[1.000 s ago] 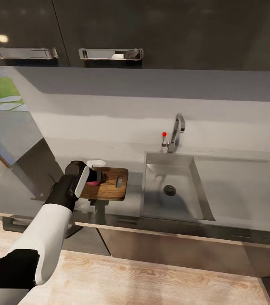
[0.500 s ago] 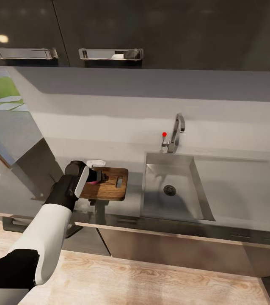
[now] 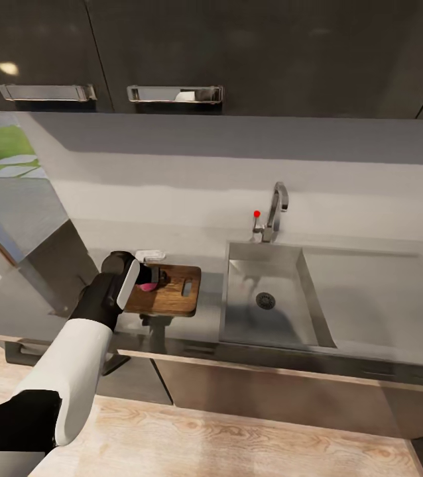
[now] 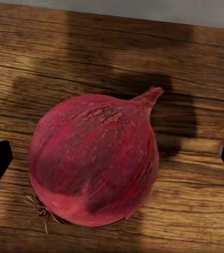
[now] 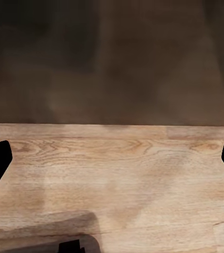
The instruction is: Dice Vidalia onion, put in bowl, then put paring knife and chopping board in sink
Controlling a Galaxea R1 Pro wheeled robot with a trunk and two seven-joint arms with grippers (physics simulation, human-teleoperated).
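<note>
I had the left gripper spread wide above the Vidalia onion, which sat on the chopping board just left of the sink. My right gripper stood open too, facing the wooden floor. I judged the round onion could roll off the board if a fingertip nudged it while lifting away.

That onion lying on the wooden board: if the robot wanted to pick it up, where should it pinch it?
Probably across the round middle of the Vidalia onion, coming straight down from above. It lies on the chopping board with its thin tip pointing sideways, too slim to hold. The left gripper is open, its fingertips either side of the bulb.
</note>
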